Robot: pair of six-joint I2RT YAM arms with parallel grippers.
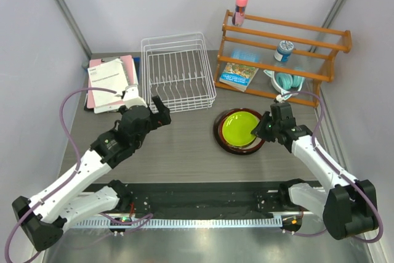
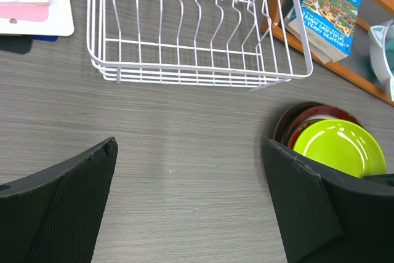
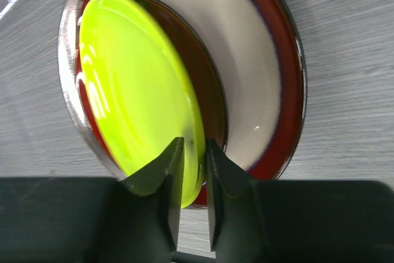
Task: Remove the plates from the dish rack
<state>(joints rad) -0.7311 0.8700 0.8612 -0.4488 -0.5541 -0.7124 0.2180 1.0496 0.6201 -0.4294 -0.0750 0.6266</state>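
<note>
Lime plate sits atop stacked plates, right jaws apparently pinching it.

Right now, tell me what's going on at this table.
The right gripper is closed on the rim of the lime green plate, which sits on top of a stack with the dark-red-rimmed plate on the table, beside the dish rack. The rack holds no plates. The left gripper hangs open over the table in front of the rack, holding nothing.
</note>
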